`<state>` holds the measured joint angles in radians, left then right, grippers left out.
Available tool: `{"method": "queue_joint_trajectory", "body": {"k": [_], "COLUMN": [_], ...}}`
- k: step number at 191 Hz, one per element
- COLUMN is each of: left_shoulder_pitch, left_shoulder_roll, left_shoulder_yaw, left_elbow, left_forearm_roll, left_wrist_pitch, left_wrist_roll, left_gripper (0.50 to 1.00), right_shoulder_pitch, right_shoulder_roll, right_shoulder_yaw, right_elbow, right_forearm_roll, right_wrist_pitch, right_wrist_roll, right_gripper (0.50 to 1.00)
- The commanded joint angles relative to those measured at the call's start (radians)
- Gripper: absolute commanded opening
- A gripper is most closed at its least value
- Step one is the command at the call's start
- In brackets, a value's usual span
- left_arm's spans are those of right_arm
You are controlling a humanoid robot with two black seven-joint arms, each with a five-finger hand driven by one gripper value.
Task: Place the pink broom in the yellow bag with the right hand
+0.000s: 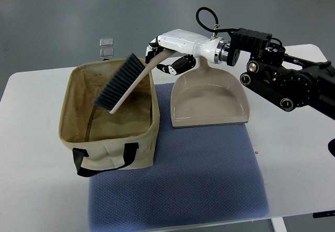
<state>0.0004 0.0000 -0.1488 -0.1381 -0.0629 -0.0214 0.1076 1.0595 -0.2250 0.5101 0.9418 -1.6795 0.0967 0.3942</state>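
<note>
**A:** What is laid out, biggest first?

**B:** A white table (293,153) with a blue mat (178,200). On the mat stand an open tan cloth bag (112,153) and, just beside it, a beige dustpan (209,103).

**A:** And the broom?

**B:** The right hand (166,54), coming in from the right, has its fingers wrapped around the handle of the pale broom (125,83). Its dark bristles tilt down over the bag's opening.

**A:** How should it finish?

**B:** Probably lower the head well inside the rim before letting go, so the handle doesn't tip out.
</note>
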Motion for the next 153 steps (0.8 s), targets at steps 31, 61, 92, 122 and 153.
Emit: {"method": "queue_joint_trajectory", "body": {"k": [31, 61, 92, 122, 153], "left_shoulder_pitch": [0.001, 0.001, 0.000, 0.001, 0.000], "left_shoulder_roll": [0.000, 0.000, 0.000, 0.000, 0.000], "left_shoulder_yaw": [-0.008, -0.003, 0.000, 0.000, 0.000], "left_elbow": [-0.011, -0.001, 0.000, -0.003, 0.000], "left_forearm_roll": [0.000, 0.000, 0.000, 0.000, 0.000], "left_wrist_pitch": [0.000, 0.000, 0.000, 0.000, 0.000], "left_wrist_roll": [0.000, 0.001, 0.000, 0.000, 0.000], "left_gripper": [1.000, 1.000, 1.000, 1.000, 1.000], "right_shoulder_pitch": [0.000, -0.001, -0.015, -0.092, -0.176], "right_shoulder_roll": [0.004, -0.010, -0.016, -0.014, -0.011], "right_shoulder_yaw": [0.008, 0.031, 0.111, 0.260, 0.375], "right_elbow": [0.002, 0.006, 0.005, 0.000, -0.040], "right_forearm_roll": [0.012, 0.020, 0.026, 0.110, 0.352], "right_wrist_pitch": [-0.037, -0.049, -0.064, -0.060, -0.066], "right_wrist_roll": [0.003, 0.009, 0.014, 0.014, 0.012], "right_gripper": [0.864, 0.893, 0.895, 0.895, 0.895]}}
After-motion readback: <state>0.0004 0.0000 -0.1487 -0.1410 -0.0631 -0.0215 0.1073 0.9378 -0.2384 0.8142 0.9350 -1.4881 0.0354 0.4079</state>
